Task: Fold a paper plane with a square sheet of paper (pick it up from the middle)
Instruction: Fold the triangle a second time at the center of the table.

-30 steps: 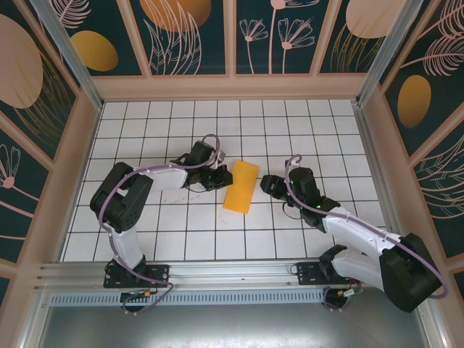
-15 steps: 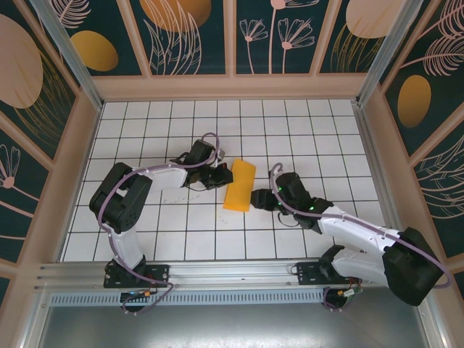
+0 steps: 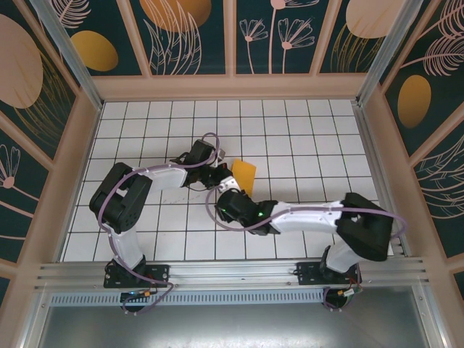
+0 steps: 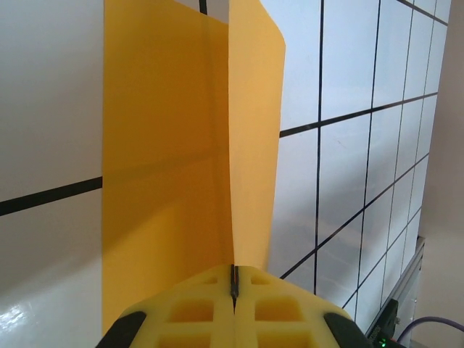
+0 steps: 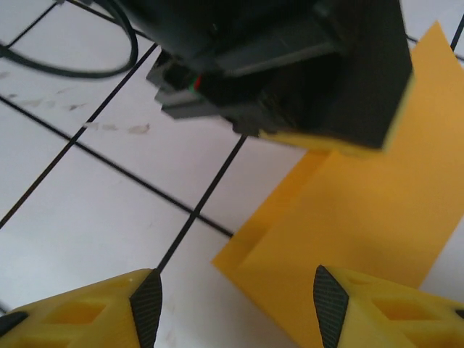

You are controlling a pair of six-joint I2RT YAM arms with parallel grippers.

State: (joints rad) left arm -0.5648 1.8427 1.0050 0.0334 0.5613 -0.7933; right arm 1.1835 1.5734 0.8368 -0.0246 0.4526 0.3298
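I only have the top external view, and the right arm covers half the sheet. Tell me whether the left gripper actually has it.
Observer: Yes. In the left wrist view the left gripper is shut on the paper, pinching its edge.
Operator: Give me the right gripper's state.
Observer: The right wrist view shows the right gripper open, jaws wide apart, with the paper's near corner lying between them, not gripped.
Operator: Report the sheet's shape.
Observer: From the left wrist it looks folded: two flaps meet along a line running out from the pinch.
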